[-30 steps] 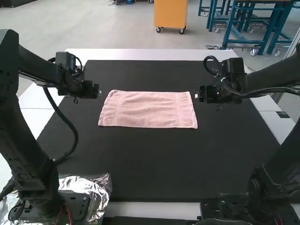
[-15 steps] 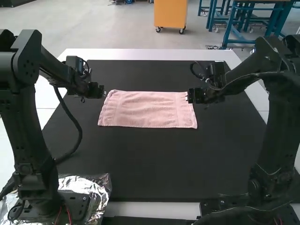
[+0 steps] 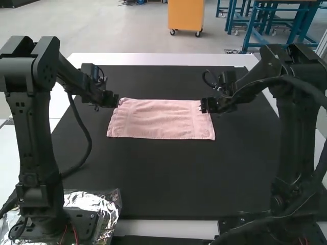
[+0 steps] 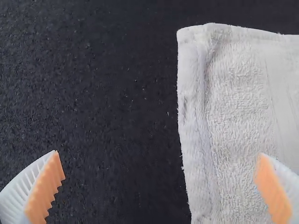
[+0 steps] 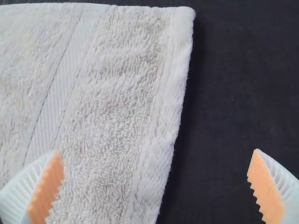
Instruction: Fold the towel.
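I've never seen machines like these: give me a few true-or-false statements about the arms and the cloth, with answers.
1. The rectangular pink terry towel lies flat on the black mat. True.
2. The left end effector, with white ribbed fingers and orange pads, is shut on the towel. False: it is open.
3. The right end effector is open, its fingertips on opposite sides of the towel's side edge. True.
4. The crinkled silver foil lies beside the right arm's base. False: it's by the left arm's base.
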`<action>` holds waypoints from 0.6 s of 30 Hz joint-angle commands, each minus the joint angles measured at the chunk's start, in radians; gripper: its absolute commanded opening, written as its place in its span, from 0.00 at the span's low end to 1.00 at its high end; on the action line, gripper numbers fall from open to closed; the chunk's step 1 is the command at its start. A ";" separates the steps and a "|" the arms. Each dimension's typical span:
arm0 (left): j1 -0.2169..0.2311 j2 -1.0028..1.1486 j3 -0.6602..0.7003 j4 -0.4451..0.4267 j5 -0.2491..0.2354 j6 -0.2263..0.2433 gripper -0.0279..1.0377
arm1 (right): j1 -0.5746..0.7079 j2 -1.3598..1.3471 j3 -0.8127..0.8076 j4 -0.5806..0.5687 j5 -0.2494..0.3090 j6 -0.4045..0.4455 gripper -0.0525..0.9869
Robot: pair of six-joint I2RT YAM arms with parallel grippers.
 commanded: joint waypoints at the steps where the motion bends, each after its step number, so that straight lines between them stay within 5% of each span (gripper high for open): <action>1: -0.026 0.015 0.049 -0.002 -0.027 0.019 0.93 | 0.010 0.022 0.047 0.005 0.011 -0.013 0.92; 18: -0.049 0.133 0.117 0.000 -0.071 0.017 0.93 | 0.003 0.113 0.129 0.005 0.012 -0.014 0.92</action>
